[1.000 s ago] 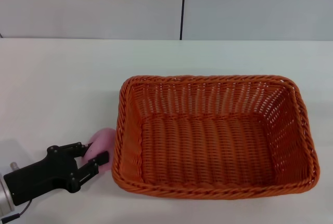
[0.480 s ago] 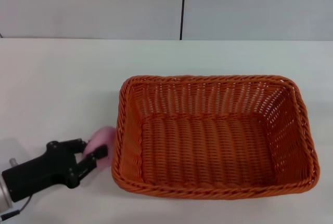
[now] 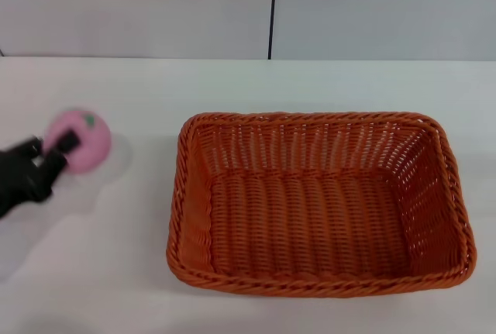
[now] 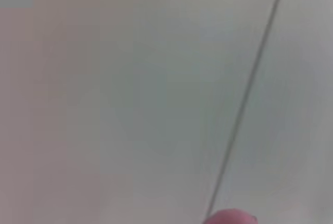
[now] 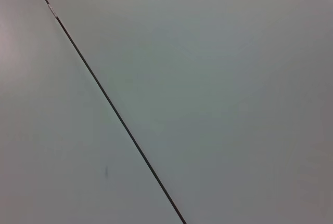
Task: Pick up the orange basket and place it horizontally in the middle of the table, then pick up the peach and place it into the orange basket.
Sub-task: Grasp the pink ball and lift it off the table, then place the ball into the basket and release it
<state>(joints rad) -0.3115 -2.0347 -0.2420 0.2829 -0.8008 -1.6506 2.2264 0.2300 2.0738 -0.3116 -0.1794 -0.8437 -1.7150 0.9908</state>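
Note:
The orange basket (image 3: 318, 202) lies lengthwise across the middle of the white table (image 3: 139, 94), open side up and with nothing in it. Left of it, lifted above the table, the pink peach (image 3: 77, 142) with its small green leaf mark sits between the black fingers of my left gripper (image 3: 56, 150), which is shut on it. A sliver of the peach (image 4: 229, 217) also shows in the left wrist view. My right gripper is out of view.
A grey wall with a dark vertical seam (image 3: 272, 10) stands behind the table. The right wrist view shows only a plain panel with a seam (image 5: 109, 104).
My left gripper has closed on the peach beside the basket's near left corner and lifted it up and to the left, away from the basket.

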